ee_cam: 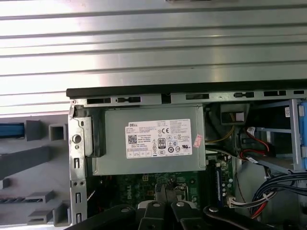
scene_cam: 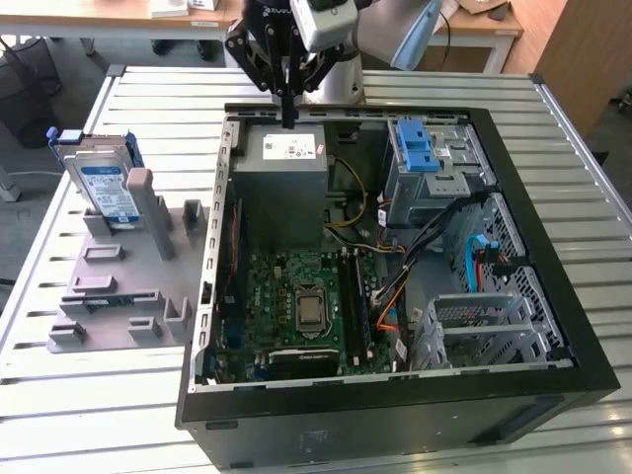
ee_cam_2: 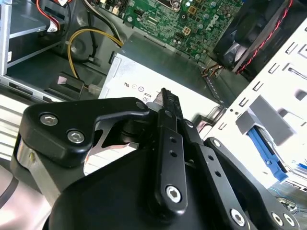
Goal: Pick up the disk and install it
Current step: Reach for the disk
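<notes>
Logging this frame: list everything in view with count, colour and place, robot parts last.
disk: one, silver with blue-and-white label, upright in the holder, exterior view's left
holder: one, grey, on the table beside the case
case: one, black, open, mid-table
power supply: one, grey, white sticker, inside case
motherboard: one, green, case floor
drive cage: one, grey with blue latch, inside case
table: one, silver slats, under everything
gripper: one, black, jaws shut, over the case edge by the power supply, away from the disk
</notes>
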{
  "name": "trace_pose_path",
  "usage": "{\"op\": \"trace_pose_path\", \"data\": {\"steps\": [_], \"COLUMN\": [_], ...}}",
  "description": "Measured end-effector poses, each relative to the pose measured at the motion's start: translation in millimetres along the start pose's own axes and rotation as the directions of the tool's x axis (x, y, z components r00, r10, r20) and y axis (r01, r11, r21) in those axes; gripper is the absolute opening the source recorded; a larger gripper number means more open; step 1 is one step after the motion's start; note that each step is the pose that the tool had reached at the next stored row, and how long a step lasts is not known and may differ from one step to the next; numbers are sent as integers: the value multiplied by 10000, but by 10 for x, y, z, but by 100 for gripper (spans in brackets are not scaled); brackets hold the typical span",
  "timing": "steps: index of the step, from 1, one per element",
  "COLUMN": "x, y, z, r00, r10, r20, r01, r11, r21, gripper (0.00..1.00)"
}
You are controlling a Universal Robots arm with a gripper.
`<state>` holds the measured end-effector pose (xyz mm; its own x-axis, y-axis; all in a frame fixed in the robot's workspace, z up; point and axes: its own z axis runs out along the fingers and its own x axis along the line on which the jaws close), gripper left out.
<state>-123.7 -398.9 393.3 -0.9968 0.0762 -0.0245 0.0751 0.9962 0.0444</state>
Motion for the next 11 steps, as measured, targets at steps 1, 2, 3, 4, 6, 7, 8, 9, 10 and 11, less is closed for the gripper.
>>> {"op": "trace_pose_path", "data": {"steps": [1, 2, 3, 4, 6, 7, 8, 9, 10, 11], "x": [6, 8, 12, 16, 24, 27, 30, 33, 37, 40], "y": [0, 0, -1, -1, -2, -2, -2, -2, -3, -3], "z": [0, 0, 0, 0, -1, 0, 0, 0, 0, 0], "r00": [10000, 10000, 10000, 10000, 10000, 10000, 10000, 10000, 10000, 10000], "r10": [0, 0, 0, 0, 0, 0, 0, -1, 0, 0], "r20": [0, 0, 0, 0, -1, 0, 0, 0, 0, 0], "r01": [0, 0, 0, 0, 0, 0, 0, 1, 0, 0], "r11": [10000, 10000, 10000, 10000, 10000, 10000, 10000, 10000, 10000, 10000], "r21": [-1, 0, 1, 1, 1, 0, 0, 1, 1, 1], "gripper": [11, 11, 11, 11, 11, 11, 11, 11, 11, 11]}}
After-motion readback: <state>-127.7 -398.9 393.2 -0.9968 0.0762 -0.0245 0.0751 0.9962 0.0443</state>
